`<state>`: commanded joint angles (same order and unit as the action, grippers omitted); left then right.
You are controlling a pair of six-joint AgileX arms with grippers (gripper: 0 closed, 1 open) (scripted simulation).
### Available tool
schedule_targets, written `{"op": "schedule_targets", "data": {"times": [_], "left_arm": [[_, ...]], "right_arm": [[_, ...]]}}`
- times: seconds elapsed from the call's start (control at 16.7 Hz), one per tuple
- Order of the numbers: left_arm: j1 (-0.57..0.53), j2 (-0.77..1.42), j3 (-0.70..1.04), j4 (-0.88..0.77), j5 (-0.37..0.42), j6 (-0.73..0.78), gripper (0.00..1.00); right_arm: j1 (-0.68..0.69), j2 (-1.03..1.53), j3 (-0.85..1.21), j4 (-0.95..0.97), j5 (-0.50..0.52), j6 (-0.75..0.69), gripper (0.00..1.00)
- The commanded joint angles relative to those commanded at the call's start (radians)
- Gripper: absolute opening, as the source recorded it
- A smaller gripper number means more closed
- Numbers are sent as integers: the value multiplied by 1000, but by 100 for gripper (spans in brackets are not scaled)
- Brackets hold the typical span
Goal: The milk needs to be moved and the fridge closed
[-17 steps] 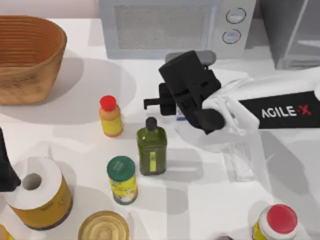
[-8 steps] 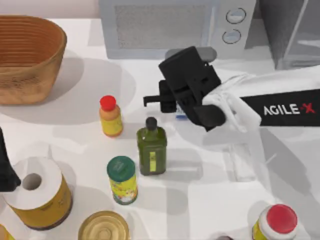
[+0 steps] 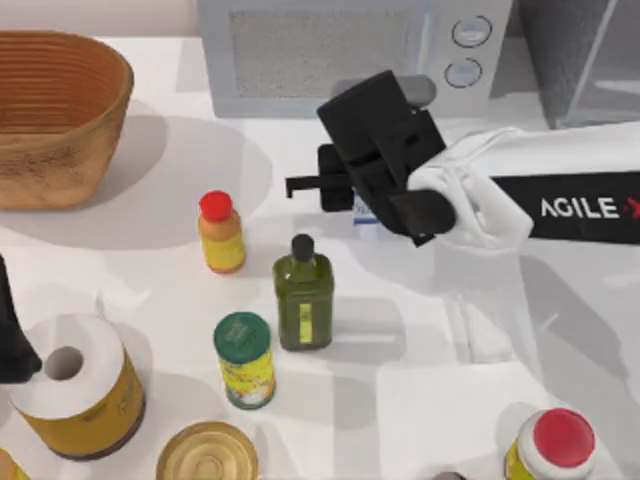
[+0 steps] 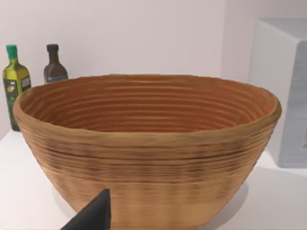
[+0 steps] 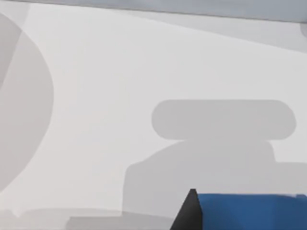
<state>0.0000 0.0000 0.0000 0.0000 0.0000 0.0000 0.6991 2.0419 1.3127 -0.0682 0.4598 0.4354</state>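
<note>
The milk is mostly hidden under my right gripper, which is shut on it in front of the white microwave. Only a sliver of the milk's white and blue side shows in the top view. Its blue top lies close in the right wrist view, above bare white table. The fridge stands at the back right corner, grey, with its pale glassy door swung open. My left gripper is parked at the table's left edge, by the paper roll.
A woven basket sits at the back left. An orange bottle, a green bottle and a green-lidded can stand mid-table. A paper roll, a closed tin and a red-lidded jar line the front.
My right gripper has carried the milk a little toward the back of the table, nearer the microwave, and the arm has drawn to the right. The left arm has not moved.
</note>
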Motion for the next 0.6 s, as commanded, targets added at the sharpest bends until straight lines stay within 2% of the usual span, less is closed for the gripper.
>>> {"op": "schedule_targets", "data": {"times": [0.3, 0.6], "left_arm": [[0, 0, 0, 0, 0, 0, 100], [0, 0, 0, 0, 0, 0, 100]], "right_arm": [[-42, -26, -54, 71, -26, -25, 0], [-216, -141, -282, 387, -132, -131, 0]]}}
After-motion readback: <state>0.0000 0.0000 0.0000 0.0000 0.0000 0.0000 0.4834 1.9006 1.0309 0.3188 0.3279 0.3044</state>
